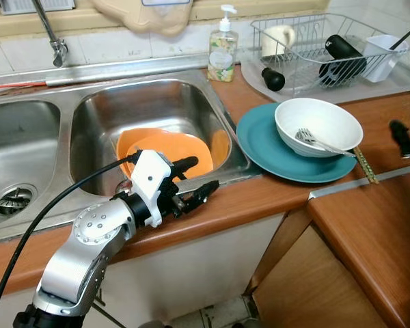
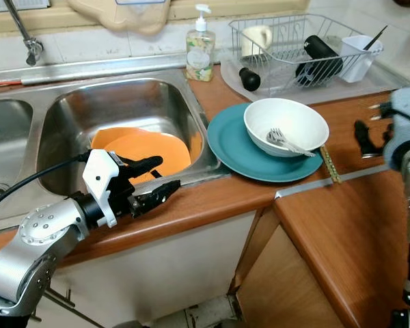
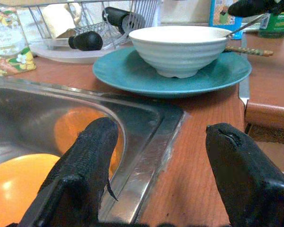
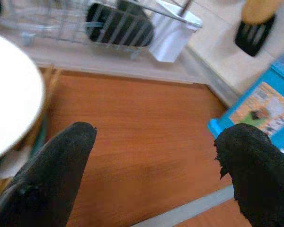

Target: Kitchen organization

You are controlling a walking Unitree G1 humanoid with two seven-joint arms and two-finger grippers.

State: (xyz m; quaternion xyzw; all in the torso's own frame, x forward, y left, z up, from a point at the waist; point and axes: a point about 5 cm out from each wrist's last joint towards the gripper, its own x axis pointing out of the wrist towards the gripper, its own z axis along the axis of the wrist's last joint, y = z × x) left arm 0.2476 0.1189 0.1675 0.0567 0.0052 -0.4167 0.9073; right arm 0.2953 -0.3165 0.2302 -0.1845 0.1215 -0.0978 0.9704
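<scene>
L gripper [image 1: 197,175] hangs over the front rim of the sink [image 1: 222,140], fingers spread w/ nothing between them, one over the basin, one over the wooden counter [image 1: 273,195]. Orange plate [image 1: 171,154] lies in the basin. White bowl [image 1: 318,126] w/ a fork [image 1: 316,141] in it sits on a teal plate [image 1: 260,147] just beside the sink. R gripper [image 2: 366,139] hovers over the counter near the bowl, fingers apart (empty). Dish rack [image 1: 321,48] and soap bottle [image 1: 223,46] stand behind.

left gripper [image 3: 151,179] spread wide over the sink rim [image 3: 146,142]; white bowl [image 3: 180,49] sits on teal plate [image 3: 132,75] beyond.
</scene>
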